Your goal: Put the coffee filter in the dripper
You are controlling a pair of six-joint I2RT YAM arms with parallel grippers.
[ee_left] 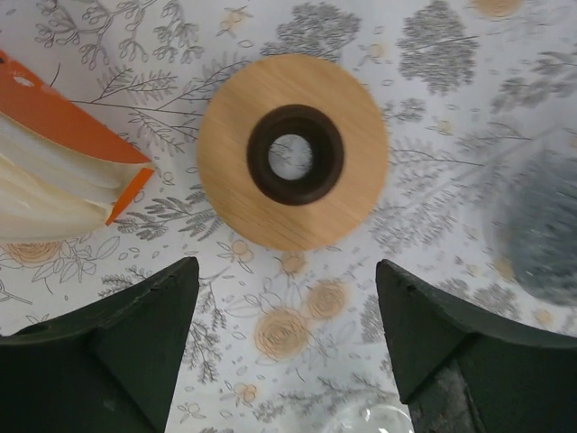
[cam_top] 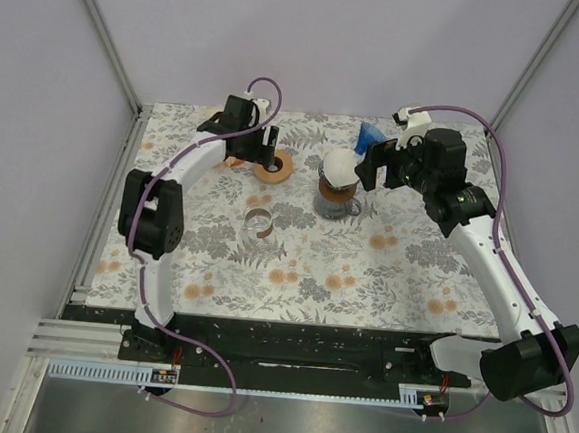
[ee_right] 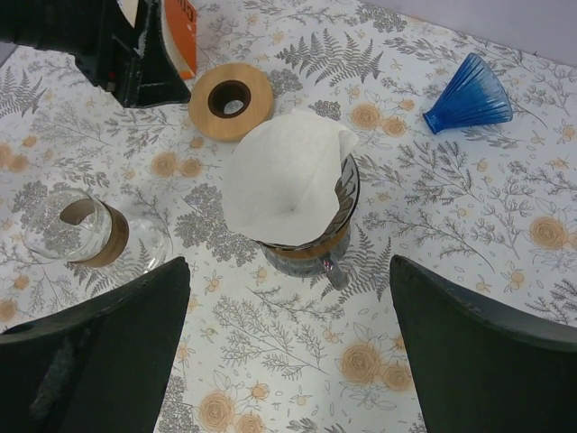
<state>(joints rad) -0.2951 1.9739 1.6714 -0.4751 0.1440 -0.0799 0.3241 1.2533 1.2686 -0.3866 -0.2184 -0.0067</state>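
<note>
The white paper coffee filter point(ee_right: 284, 189) sits in the mouth of the dripper point(ee_right: 317, 251), a metal-rimmed vessel with a wooden collar and a small handle; the filter leans out over its left rim. In the top view the filter point(cam_top: 340, 164) and dripper point(cam_top: 337, 202) stand at the back middle of the table. My right gripper point(ee_right: 288, 343) hovers open just in front of the dripper, with nothing between its fingers. My left gripper point(ee_left: 287, 334) is open and empty above the cloth, just near of a wooden disc point(ee_left: 293, 162) with a dark hole.
An orange pack of white filters point(ee_left: 54, 171) lies left of the disc. A blue fluted cone point(ee_right: 471, 95) lies at the back right. A glass piece with a wooden band point(ee_right: 86, 234) stands upright left of the dripper. The floral cloth point(cam_top: 365, 273) covers the table.
</note>
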